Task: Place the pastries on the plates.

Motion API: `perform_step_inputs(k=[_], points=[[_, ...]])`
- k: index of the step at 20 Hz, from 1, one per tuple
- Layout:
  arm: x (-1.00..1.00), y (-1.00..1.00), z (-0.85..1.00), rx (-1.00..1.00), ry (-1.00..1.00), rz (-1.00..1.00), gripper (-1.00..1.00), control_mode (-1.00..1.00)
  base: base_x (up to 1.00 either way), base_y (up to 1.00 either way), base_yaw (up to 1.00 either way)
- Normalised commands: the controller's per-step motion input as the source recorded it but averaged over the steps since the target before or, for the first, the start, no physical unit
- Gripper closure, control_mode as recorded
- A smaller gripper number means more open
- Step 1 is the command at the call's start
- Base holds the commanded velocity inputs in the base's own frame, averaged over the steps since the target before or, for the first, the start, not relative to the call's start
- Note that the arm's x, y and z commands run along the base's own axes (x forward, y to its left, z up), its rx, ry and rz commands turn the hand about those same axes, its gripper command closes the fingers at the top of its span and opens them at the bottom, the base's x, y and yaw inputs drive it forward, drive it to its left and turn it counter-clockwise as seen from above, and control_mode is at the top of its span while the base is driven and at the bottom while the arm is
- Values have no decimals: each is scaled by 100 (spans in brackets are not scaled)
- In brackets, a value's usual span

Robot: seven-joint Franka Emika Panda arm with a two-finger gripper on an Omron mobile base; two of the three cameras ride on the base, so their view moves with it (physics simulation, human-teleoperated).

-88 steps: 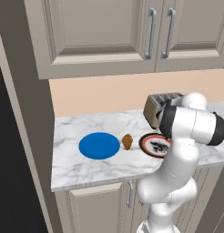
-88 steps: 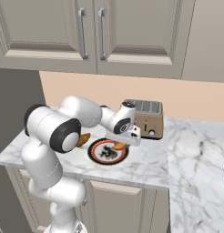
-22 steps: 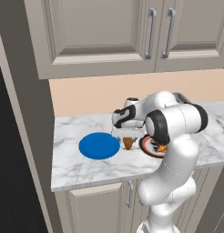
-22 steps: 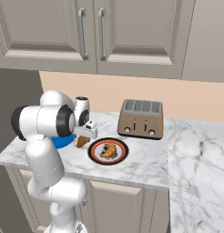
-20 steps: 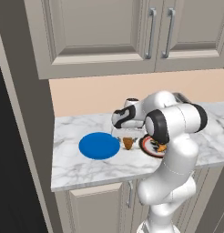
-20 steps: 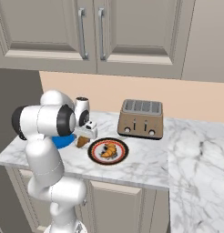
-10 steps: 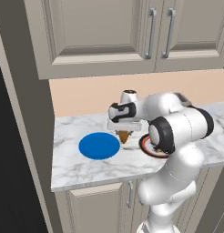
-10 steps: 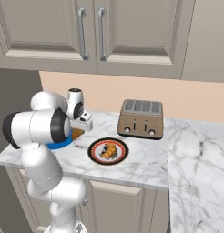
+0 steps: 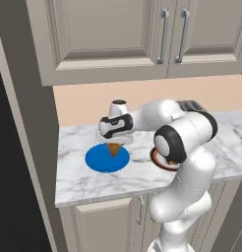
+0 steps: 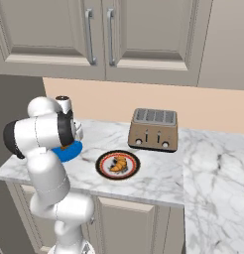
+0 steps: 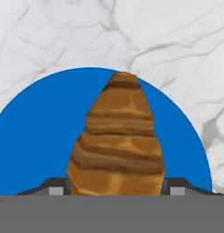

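Gripper [image 9: 113, 143] above the blue plate [image 9: 97, 161], pointing down, clamped on a pastry [image 9: 113, 149] held level between the fingers. Seen along the hand: pastry [image 11: 117, 142] wedged between both fingertips, blue plate [image 11: 36, 132] right behind it, marble counter [image 11: 177, 41] around the rim. Cannot tell whether the pastry tip touches the plate. Blue plate at the left end of the counter [image 9: 78, 179], about midway between the wall and the front edge. Patterned plate [image 10: 117, 164] just right of it, holding a second pastry [image 10: 119, 162] at its centre. Toaster [image 10: 153, 129] farther back and right, against the wall, close behind the patterned plate.
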Motion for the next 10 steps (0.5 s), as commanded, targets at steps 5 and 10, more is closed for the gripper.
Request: perform_step_inputs(k=[5,10], points=[[2,30,-24,0,1,0,100,-100,0,0,0],[0,11,-20,0,0,0,-100,-100,0,0,0]])
